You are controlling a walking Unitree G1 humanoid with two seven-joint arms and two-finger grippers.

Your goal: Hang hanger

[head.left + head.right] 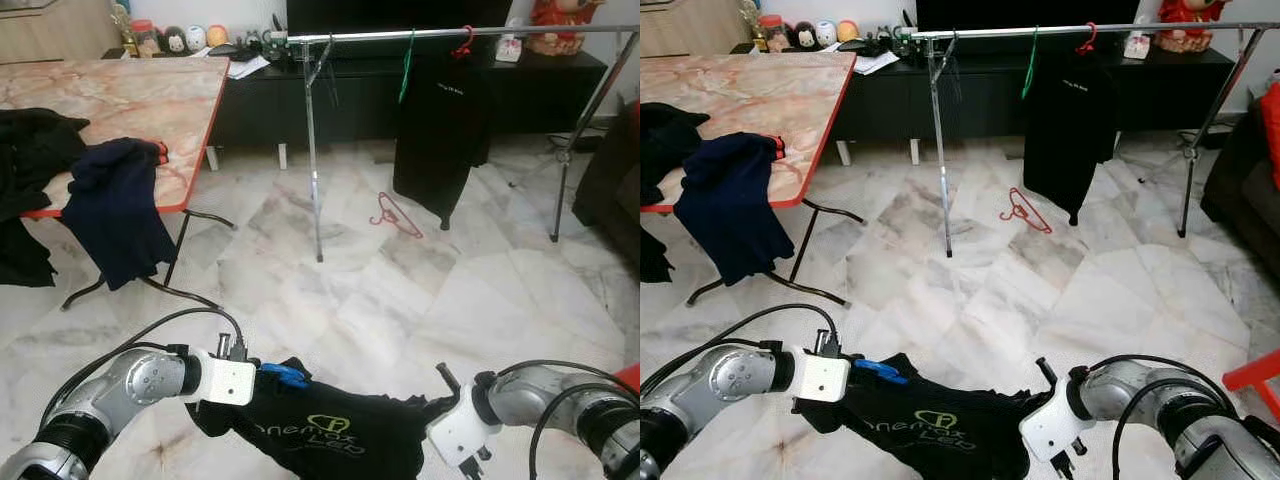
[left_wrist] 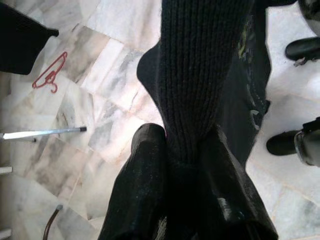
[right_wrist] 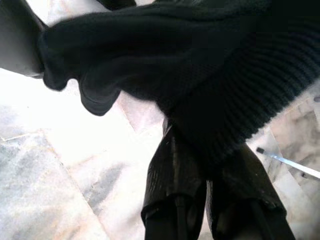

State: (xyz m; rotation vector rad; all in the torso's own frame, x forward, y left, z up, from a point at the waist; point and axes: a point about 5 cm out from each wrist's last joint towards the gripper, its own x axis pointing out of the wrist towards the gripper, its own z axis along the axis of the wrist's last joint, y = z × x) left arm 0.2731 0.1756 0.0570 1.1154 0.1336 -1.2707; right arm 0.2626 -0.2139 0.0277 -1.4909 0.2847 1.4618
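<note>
Both grippers are clamped on the same black shirt (image 1: 330,430) at the bottom of the frame: the left gripper (image 2: 182,160) has its fingers pinched on a ribbed edge, the right gripper (image 3: 207,175) on another ribbed bit, with a blue hanger (image 1: 285,376) poking out right by the left one. The shirt has a yellow-green logo, with partly readable lettering. A red hanger (image 1: 392,213) lies on the marble floor (image 1: 400,300) mid-frame, well apart from the jaws, under the metal clothes rail (image 1: 450,34) where a black garment (image 1: 440,130) hangs.
</note>
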